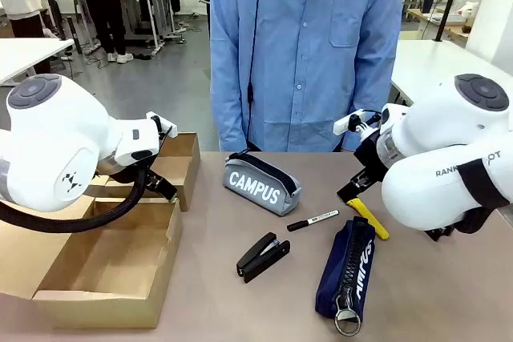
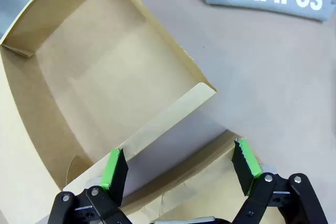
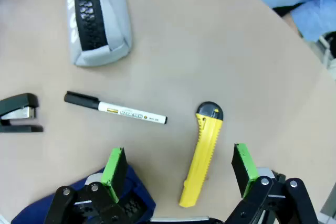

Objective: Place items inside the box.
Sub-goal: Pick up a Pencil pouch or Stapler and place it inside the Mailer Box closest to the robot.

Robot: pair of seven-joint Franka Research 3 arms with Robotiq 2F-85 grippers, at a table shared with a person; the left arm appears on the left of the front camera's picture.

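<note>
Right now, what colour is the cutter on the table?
The cutter is yellow, black-tipped; clearest in right wrist view.

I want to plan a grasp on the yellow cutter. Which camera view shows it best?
The right wrist view: the yellow cutter lies whole and close, seen from above. The front view shows it smaller, with one end hidden by the right arm. The left wrist view looks at a cardboard box instead.

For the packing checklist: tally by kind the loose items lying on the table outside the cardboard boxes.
Pencil cases: 2 (grey zip pencil case lettered CAMPUS, navy zip pencil case)
Black stapler: 1
Black-and-white marker pen: 1
Yellow utility cutter: 1
Total: 5
</note>
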